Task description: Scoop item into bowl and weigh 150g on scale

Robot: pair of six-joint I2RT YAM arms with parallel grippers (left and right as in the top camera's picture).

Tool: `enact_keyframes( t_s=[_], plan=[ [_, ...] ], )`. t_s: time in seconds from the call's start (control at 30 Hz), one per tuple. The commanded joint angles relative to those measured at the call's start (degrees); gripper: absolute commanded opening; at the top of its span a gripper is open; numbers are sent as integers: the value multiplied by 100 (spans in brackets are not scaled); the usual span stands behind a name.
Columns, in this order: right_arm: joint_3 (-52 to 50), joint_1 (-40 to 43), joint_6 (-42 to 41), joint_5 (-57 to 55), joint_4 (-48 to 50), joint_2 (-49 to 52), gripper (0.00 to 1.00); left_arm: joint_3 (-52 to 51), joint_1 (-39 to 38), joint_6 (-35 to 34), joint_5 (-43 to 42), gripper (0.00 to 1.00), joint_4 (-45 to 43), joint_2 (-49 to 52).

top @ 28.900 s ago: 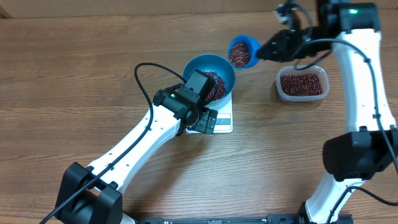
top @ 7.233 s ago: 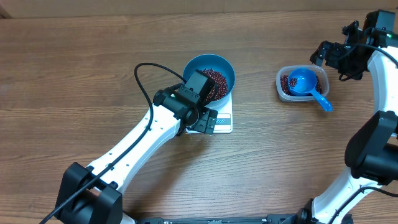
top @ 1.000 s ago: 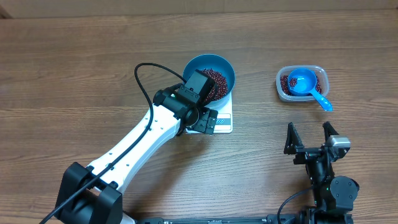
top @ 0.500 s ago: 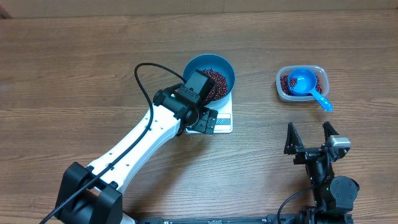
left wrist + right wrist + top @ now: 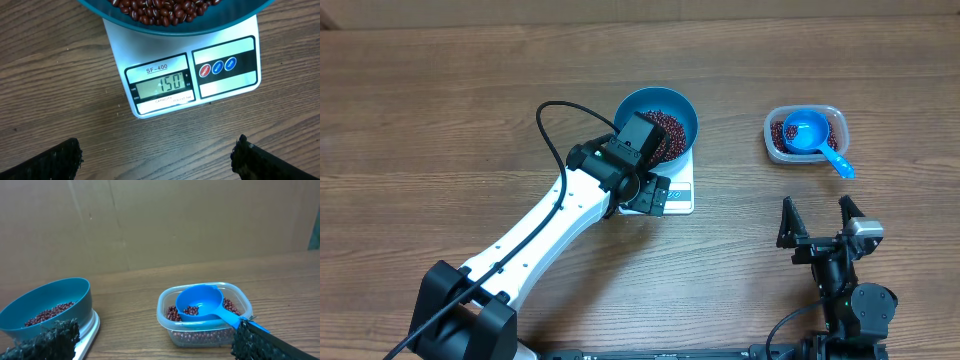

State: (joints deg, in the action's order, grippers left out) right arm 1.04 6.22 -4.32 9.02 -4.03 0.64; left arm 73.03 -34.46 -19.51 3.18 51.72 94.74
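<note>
We have the blue bowl (image 5: 688,112) sitting on the white scale (image 5: 225,87), its rim overhanging the platform, with the red-brown beans (image 5: 160,7) heaped inside it. The display (image 5: 160,86) reads 150, so we judge the target weight met and the task as good as done.

Our left hand (image 5: 157,161) hangs over the table (image 5: 440,100) just in front of the scale, fingers spread wide and grasping nothing. We take it that it is placed there so its wrist camera looks straight down on the reading without touching the bowl or loading the platform.

Our right hand (image 5: 815,208) hovers well above the table near its front edge, well apart from everything, likewise spread and empty.

The scoop (image 5: 805,132) rests in the clear tub (image 5: 840,115) on the beans there, cup upward, its handle sticking out over the tub's rim. Parked there, it cannot spill onto the table or disturb the weight. We see nothing left to add; any further bean would risk pushing the reading over.
</note>
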Motion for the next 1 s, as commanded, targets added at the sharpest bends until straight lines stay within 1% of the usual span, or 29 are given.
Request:
enact_keyframes(
  t_s=[0.0,0.63,0.97],
  plan=[
    [-59,-48,-39,-20,20,-48,100,57,-7,-39,-20,100,4,-26],
    [-59,-48,-39,-20,20,-48,100,55,-7,-39,-20,100,7,-151],
    [-59,-48,-39,-20,20,-48,100,57,-7,-39,-20,100,7,-573]
  ],
)
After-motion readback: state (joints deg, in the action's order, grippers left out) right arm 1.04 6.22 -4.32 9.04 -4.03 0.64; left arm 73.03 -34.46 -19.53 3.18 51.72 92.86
